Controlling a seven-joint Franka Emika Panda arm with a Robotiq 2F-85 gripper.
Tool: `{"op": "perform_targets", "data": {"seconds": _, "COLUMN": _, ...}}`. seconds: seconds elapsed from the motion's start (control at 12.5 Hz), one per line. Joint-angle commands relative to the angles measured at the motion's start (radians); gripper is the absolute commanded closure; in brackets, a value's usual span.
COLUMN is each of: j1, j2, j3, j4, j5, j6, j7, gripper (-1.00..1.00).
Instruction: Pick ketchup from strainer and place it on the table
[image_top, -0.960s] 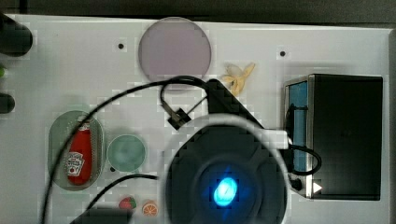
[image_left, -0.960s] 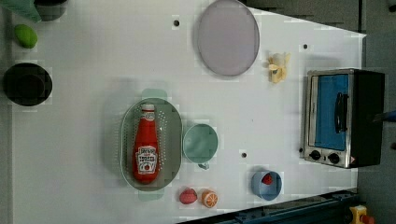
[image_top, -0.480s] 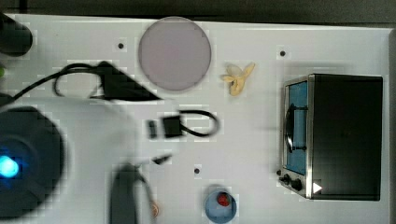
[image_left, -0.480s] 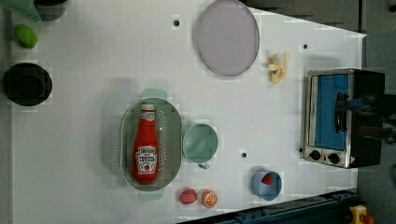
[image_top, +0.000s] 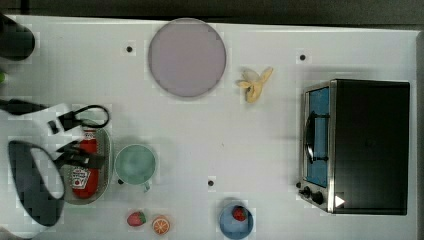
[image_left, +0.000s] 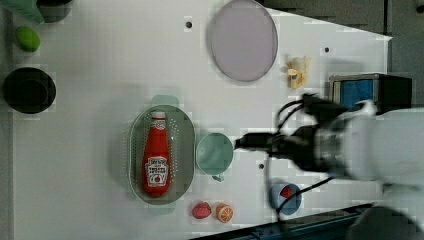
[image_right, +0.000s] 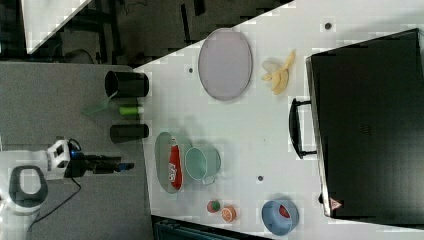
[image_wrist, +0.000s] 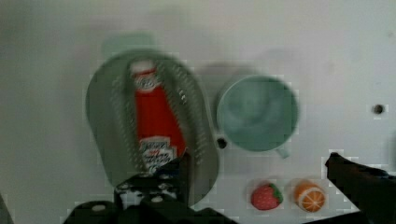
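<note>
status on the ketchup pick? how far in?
Done: nothing placed. The ketchup lies flat in the strainer, beside the green mug. In hand: the gripper is open and empty, above the strainer in the wrist view. Left: descend, grasp the bottle, lift it out, set it on the table.

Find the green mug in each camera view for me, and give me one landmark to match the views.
Top view: green mug, lower left.
Left view: mug, centre.
Right view: mug, left of centre.
Wrist view: mug, beside the strainer.
Shared landmark: the strainer holding the ketchup, right beside the mug.
</note>
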Motion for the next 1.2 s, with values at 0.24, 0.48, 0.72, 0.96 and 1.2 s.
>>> {"op": "perform_targets", "data": {"seconds": 0.24, "j1": 0.012, "j2": 0.077, "j3": 0.110, "j4": -0.037, "j5": -0.030, "j6": 0.137, "j7": 0.034, "gripper": -1.00}}
{"op": "perform_targets", "data": {"seconds": 0.48, "j1": 0.032, "j2": 0.151, "j3": 0.116, "j4": -0.113, "j5": -0.131, "j6": 0.277, "j7": 0.055, "gripper": -1.00}}
{"op": "perform_targets", "data": {"seconds": 0.72, "j1": 0.037, "j2": 0.241, "j3": 0.115, "j4": -0.178, "j5": -0.208, "j6": 0.422, "j7": 0.074, "gripper": -1.00}}
{"op": "perform_targets", "data": {"seconds": 0.96, "j1": 0.041, "j2": 0.344, "j3": 0.112, "j4": -0.208, "j5": -0.279, "j6": 0.547, "j7": 0.137, "gripper": -1.00}}
{"op": "perform_targets", "data": {"seconds": 1.2, "j1": 0.056, "j2": 0.450, "j3": 0.095, "j4": -0.206, "j5": -0.379, "j6": 0.630, "j7": 0.243, "gripper": -1.00}}
